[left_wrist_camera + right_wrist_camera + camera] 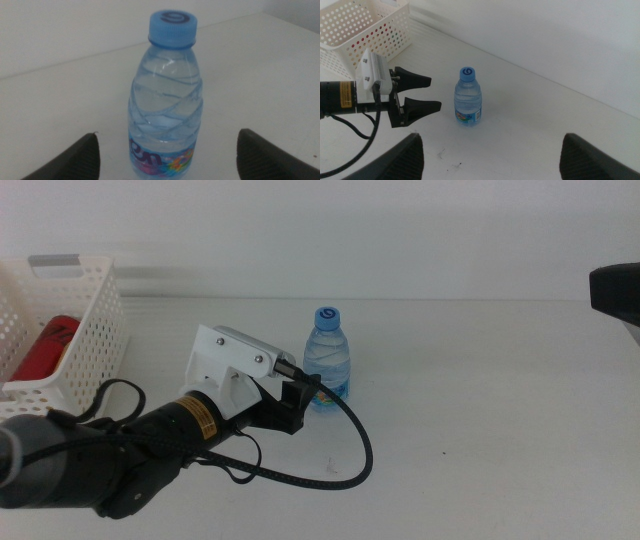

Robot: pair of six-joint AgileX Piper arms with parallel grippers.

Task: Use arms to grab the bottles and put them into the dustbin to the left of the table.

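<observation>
A small clear water bottle (327,360) with a blue cap stands upright on the white table (480,410). My left gripper (305,400) is open just to the bottle's left, close to its lower half without holding it. In the left wrist view the bottle (167,100) stands between the spread jaws of that gripper (168,135). The right wrist view shows the bottle (468,97) beside the left gripper (435,92). My right gripper (491,140) hangs open and empty, high over the right side. The white perforated dustbin (95,330) sits at the far left with a red can (45,345) lying inside.
A black cable (350,450) loops from the left arm's white housing (235,355) across the table in front of the bottle. A dark part of the right arm (615,290) shows at the right edge. Bare tabletop lies to the bottle's right.
</observation>
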